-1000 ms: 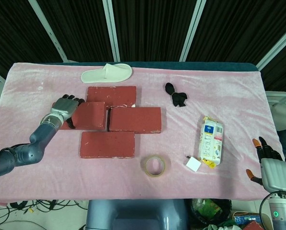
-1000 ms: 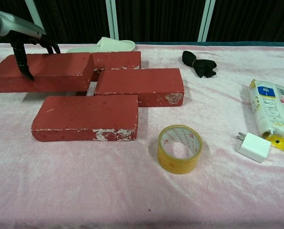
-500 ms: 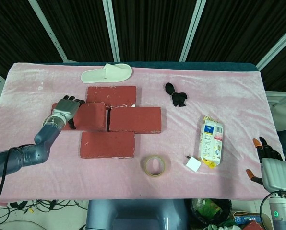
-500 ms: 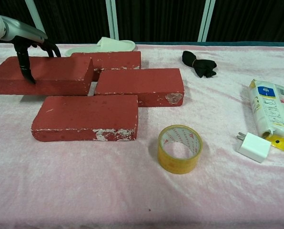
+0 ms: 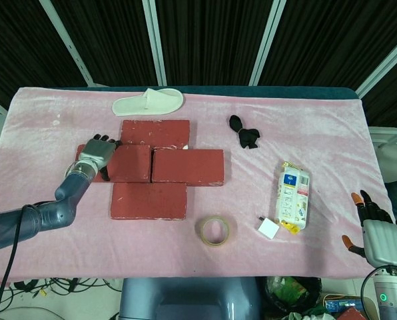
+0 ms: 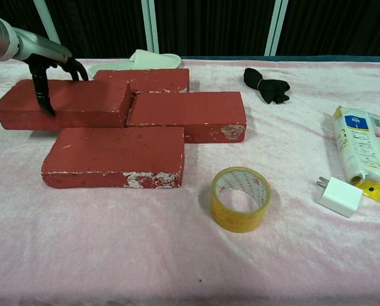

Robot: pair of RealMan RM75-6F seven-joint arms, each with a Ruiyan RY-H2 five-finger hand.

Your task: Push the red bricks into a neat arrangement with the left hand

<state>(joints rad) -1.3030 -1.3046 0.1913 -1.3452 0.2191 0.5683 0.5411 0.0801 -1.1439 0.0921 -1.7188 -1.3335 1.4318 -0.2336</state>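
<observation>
Four red bricks are left of centre. The back brick (image 5: 155, 132) (image 6: 145, 78) is farthest from me, and the front brick (image 5: 148, 201) (image 6: 113, 156) is nearest. Between them, the left middle brick (image 5: 130, 164) (image 6: 75, 103) is held just above the table, beside the right middle brick (image 5: 188, 167) (image 6: 187, 111). My left hand (image 5: 97, 152) (image 6: 48, 71) grips the left part of the left middle brick. Its fingers reach over the far edge and the thumb hangs down the near face. My right hand (image 5: 375, 235) hangs off the table's front right corner with fingers apart, holding nothing.
A white slipper (image 5: 148, 101) lies behind the bricks, a black cloth knot (image 5: 244, 133) to their right. A tape roll (image 5: 214, 230) (image 6: 240, 199) sits just right of the front brick. A white charger (image 5: 268, 229) and a snack packet (image 5: 294, 194) lie further right.
My left hand has carried the left middle brick to the right and lowered it a little. The gap to the right middle brick has closed. The right hand has not moved.
</observation>
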